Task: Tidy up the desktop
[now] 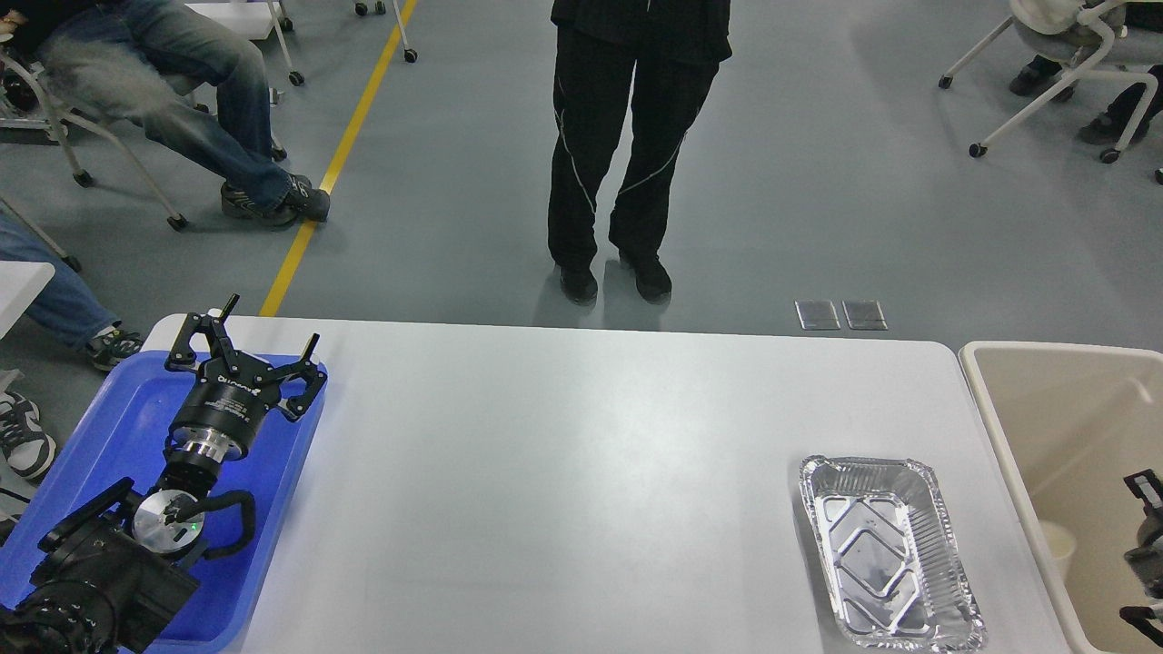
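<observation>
The white desktop (563, 472) fills the lower part of the head view. A silver foil tray (886, 554) lies empty on its right side. My left gripper (273, 320) is open and empty, its fingers spread above the far end of the blue plastic tray (109, 427) at the desktop's left end. My right gripper (1134, 545) shows only partly at the right edge, over the beige bin (999, 427); its two black fingers stand apart and hold nothing. A small white cup (1058, 545) lies inside the bin, below and left of that gripper.
A person in black trousers (627, 154) stands just beyond the desktop's far edge. Seated people and wheeled chairs are at the far left (182, 100) and far right (1045, 82). A yellow floor line (336, 163) runs at the back left.
</observation>
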Robot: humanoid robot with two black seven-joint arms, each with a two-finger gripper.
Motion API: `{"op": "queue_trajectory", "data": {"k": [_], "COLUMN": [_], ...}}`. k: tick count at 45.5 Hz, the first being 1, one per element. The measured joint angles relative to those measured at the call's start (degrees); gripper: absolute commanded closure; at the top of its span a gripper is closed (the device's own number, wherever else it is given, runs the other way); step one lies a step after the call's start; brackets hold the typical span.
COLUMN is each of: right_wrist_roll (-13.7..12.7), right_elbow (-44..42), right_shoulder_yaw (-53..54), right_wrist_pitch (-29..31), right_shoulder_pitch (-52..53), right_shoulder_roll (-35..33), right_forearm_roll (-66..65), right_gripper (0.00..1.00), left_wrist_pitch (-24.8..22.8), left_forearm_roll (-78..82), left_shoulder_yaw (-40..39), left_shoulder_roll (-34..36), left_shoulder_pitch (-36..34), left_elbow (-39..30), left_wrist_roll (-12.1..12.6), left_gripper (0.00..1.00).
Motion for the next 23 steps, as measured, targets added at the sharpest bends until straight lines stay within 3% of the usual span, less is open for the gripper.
{"op": "queue_trajectory", "data": {"k": [23], "right_wrist_roll": [0.24], "right_elbow": [1.71], "right_shoulder_yaw": [16.04], "right_wrist_pitch": [0.73], "right_shoulder_pitch": [10.00], "right_shoulder_roll": [-3.64], "right_forearm_roll": [0.04], "right_gripper": [0.00], "left_wrist_pitch": [0.00], "left_forearm_roll": [0.00], "left_shoulder_yaw": [0.00], "left_shoulder_roll": [0.00], "left_shoulder_pitch": [0.00], "left_elbow": [0.00], "left_wrist_roll": [0.00], "left_gripper": [0.00]}}
